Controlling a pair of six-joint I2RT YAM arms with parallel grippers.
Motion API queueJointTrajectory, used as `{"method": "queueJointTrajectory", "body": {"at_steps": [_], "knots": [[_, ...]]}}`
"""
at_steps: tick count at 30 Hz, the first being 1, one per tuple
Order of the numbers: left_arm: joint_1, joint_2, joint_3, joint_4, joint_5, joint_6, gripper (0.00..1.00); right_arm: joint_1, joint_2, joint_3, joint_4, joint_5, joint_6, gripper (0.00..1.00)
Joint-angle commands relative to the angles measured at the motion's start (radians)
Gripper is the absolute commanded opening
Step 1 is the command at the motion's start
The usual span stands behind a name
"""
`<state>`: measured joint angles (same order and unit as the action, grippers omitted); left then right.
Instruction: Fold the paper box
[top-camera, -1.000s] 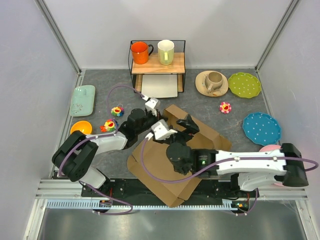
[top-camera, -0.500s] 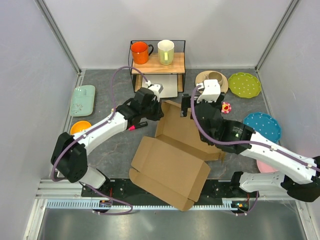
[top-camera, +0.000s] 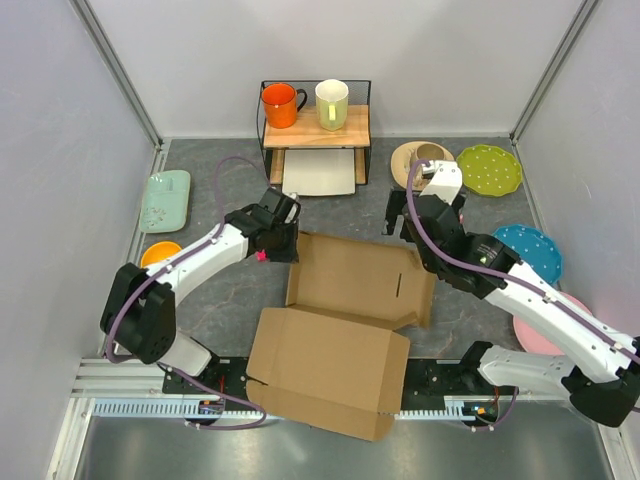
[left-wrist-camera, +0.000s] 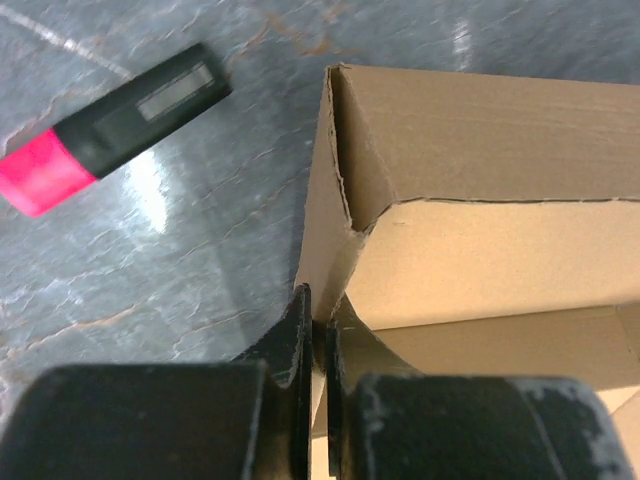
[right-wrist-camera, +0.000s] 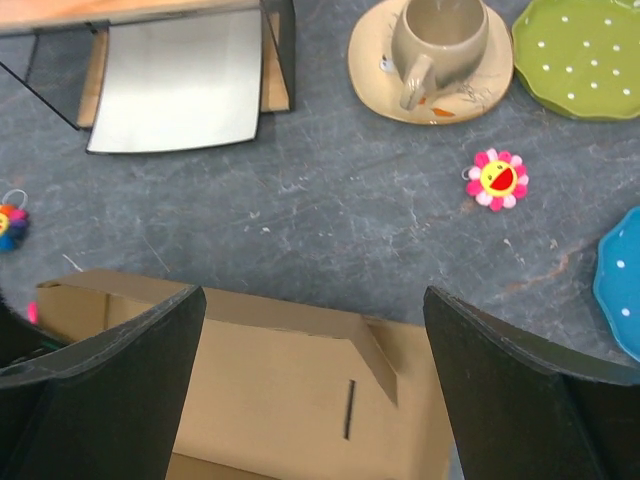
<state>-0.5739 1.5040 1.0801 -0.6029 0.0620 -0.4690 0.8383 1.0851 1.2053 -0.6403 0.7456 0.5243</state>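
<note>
Lying in the middle of the table (top-camera: 230, 300), the paper box (top-camera: 350, 285) is half open, one big panel reaching the near edge. The left gripper (left-wrist-camera: 318, 302) is closed at its far-left corner wall; whether it pinches cardboard, I cannot tell. The right gripper (right-wrist-camera: 315, 300) hangs wide open above the far edge. A pink marker (left-wrist-camera: 110, 130) lies near that corner.
</note>
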Motion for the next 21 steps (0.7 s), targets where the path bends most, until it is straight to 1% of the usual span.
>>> {"method": "queueJointTrajectory", "body": {"at_steps": [1, 2, 4, 8, 11, 12, 15, 18, 21], "knots": [[0.011, -0.102, -0.063, 0.055, -0.088, -0.077, 0.02, -0.016, -0.028, -0.073, -0.01, -0.002, 0.04, 0.97], [0.016, -0.111, -0.072, 0.069, -0.108, -0.085, 0.02, -0.022, -0.028, -0.09, -0.012, 0.0, 0.068, 0.96], [0.016, -0.14, -0.097, 0.116, -0.119, -0.094, 0.02, -0.036, -0.034, -0.134, 0.005, -0.023, 0.078, 0.95], [0.016, -0.185, -0.141, 0.175, -0.186, -0.108, 0.02, -0.067, -0.039, -0.197, 0.027, -0.086, 0.098, 0.91], [0.02, -0.229, -0.203, 0.238, -0.223, -0.126, 0.02, -0.067, -0.06, -0.245, 0.04, -0.097, 0.115, 0.83], [0.02, -0.235, -0.215, 0.25, -0.228, -0.129, 0.02, -0.067, -0.068, -0.257, 0.053, -0.106, 0.117, 0.79], [0.023, -0.232, -0.233, 0.256, -0.245, -0.134, 0.02, -0.068, -0.086, -0.291, 0.059, -0.103, 0.135, 0.78], [0.028, -0.225, -0.233, 0.261, -0.243, -0.131, 0.02, -0.073, -0.076, -0.303, 0.063, -0.103, 0.148, 0.79], [0.029, -0.215, -0.224, 0.262, -0.238, -0.12, 0.02, -0.074, -0.059, -0.312, 0.082, -0.115, 0.155, 0.76]]}}
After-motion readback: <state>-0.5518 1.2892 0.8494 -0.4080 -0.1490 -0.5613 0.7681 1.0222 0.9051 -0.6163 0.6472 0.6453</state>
